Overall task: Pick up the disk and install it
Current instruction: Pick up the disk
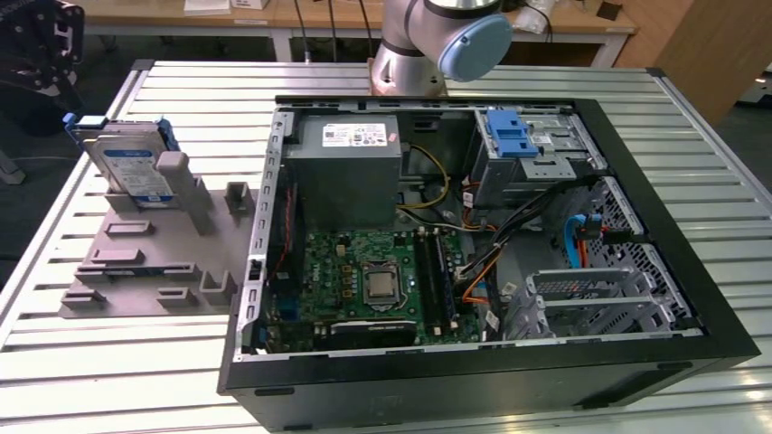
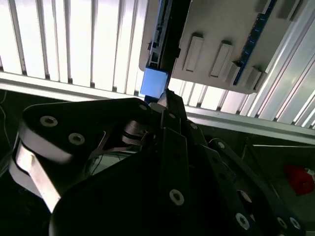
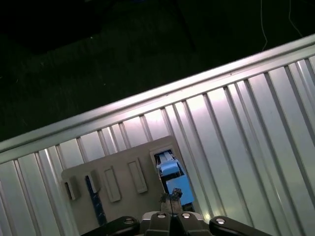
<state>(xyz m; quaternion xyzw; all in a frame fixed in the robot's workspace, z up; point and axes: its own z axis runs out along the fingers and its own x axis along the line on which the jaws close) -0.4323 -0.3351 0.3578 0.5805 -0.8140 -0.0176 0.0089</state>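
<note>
The disk, silver with a white-and-blue label and a blue carrier bracket, stands on edge in a grey holder at the exterior view's left. My black gripper hangs at the exterior view's far upper left, off the disk and apart from it. In both wrist views the blue end of the disk lies just past my gripper. The fingertips sit close together with nothing between them. The open computer case lies in the middle of the table.
Inside the case are a grey power supply box, a green motherboard, loose cables and a blue-latched drive bay. The arm's base stands behind the case. The ribbed metal table ends close to the left of the holder.
</note>
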